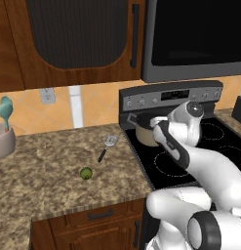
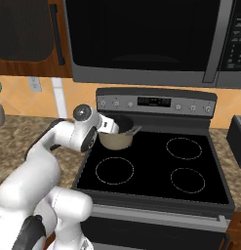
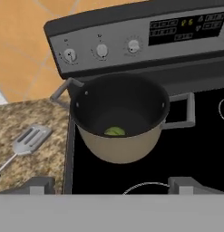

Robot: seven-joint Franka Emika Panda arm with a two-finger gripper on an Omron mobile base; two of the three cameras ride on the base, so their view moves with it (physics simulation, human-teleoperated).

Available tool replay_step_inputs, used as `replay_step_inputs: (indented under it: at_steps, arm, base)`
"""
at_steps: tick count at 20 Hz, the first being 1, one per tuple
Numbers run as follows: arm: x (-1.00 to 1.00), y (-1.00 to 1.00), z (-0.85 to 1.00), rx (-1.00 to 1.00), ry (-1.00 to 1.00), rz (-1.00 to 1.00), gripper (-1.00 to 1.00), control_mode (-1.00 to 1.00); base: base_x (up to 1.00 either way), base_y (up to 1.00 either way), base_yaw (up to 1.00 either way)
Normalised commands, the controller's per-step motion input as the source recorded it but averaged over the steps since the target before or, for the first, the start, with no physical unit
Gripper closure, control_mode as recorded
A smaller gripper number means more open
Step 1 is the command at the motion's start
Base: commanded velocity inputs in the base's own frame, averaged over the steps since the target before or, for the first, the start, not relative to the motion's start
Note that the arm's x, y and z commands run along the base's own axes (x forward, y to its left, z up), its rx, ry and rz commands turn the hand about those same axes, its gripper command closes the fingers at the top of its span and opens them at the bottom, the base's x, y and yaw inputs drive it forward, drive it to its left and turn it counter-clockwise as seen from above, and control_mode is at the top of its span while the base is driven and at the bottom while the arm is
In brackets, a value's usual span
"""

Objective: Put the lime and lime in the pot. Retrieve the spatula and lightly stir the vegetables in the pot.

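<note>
Above the rear left burner of the black stove (image 2: 151,166), the two-finger gripper (image 3: 112,183) hangs with its jaws spread wide and empty, just short of the squat beige pot with the dark grey rim (image 3: 120,118). One small yellow-green lime (image 3: 114,131) lies on the pot's floor. A second, matching lime (image 1: 86,173) rests on the speckled granite counter (image 1: 49,166), towards its front edge. The slotted silver spatula with the thin black handle (image 1: 107,146) lies near the counter's stove-side edge. Judged progress: one lime placed; second lime, spatula retrieval and stirring remain. The stove's display digits are illegible.
</note>
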Motion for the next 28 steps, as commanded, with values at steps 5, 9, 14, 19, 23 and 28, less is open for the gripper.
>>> replay_step_inputs:
  at_steps: [5, 9, 14, 19, 23, 28]
  arm:
    - [-0.78, 0.00, 0.31, 0.00, -0.05, 0.04, -1.00, -1.00]
    - [-0.57, 0.18, 0.22, 0.00, 0.01, 0.15, -1.00, -1.00]
    - [-0.47, 0.48, 0.00, -0.12, 0.12, 0.19, -1.00, -1.00]
    - [-0.30, 0.52, -0.04, -0.11, 0.19, 0.18, -1.00, -1.00]
    - [-0.17, 0.58, 0.00, -0.07, 0.24, 0.16, -1.00, -1.00]
    - [-0.08, 0.75, 0.00, -0.01, 0.19, 0.13, -1.00, -1.00]
  base:
    - [0.00, 0.00, 0.00]
    - [0.00, 0.00, 0.00]
    - [0.00, 0.00, 0.00]
    - [0.00, 0.00, 0.00]
    - [0.00, 0.00, 0.00]
    - [0.00, 0.00, 0.00]
